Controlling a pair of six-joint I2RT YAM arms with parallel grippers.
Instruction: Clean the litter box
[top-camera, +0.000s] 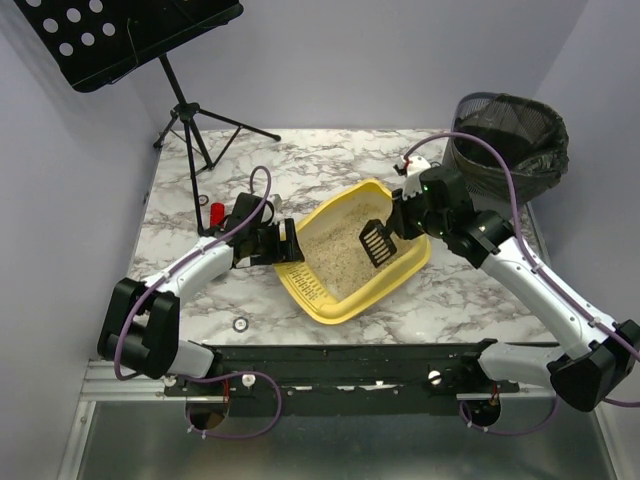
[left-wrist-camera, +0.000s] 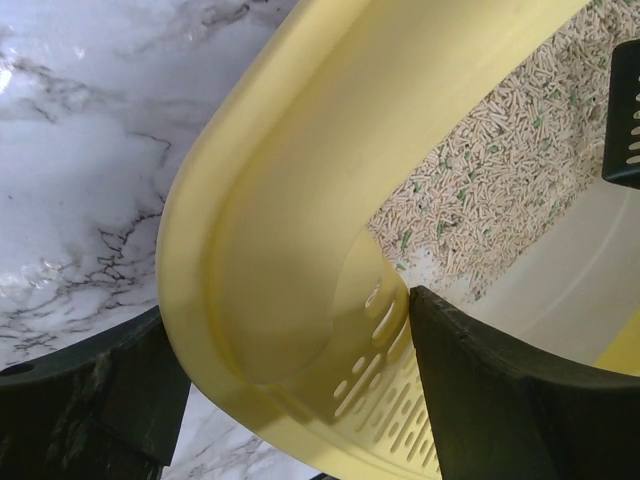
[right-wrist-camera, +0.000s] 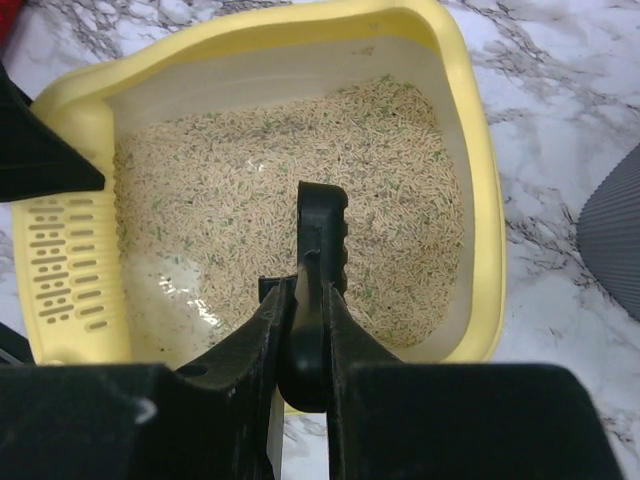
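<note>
The yellow litter box (top-camera: 330, 305) lies in the middle of the marble table, with beige litter (top-camera: 335, 250) in it. My left gripper (top-camera: 288, 245) straddles its slotted sieve end. In the left wrist view the rim (left-wrist-camera: 270, 200) fills the wide gap of the left gripper (left-wrist-camera: 295, 315), and both fingers lie against it. My right gripper (top-camera: 400, 225) is shut on the handle of a black slotted scoop (top-camera: 375, 243). The right wrist view has the scoop (right-wrist-camera: 322, 225) pointing out from the right gripper (right-wrist-camera: 310, 290) over the litter (right-wrist-camera: 250, 170) inside the litter box (right-wrist-camera: 480, 200).
A grey mesh bin with a black bag (top-camera: 510, 140) stands at the back right. A black music stand (top-camera: 190, 110) stands at the back left, with a small red object (top-camera: 216, 213) near the left arm.
</note>
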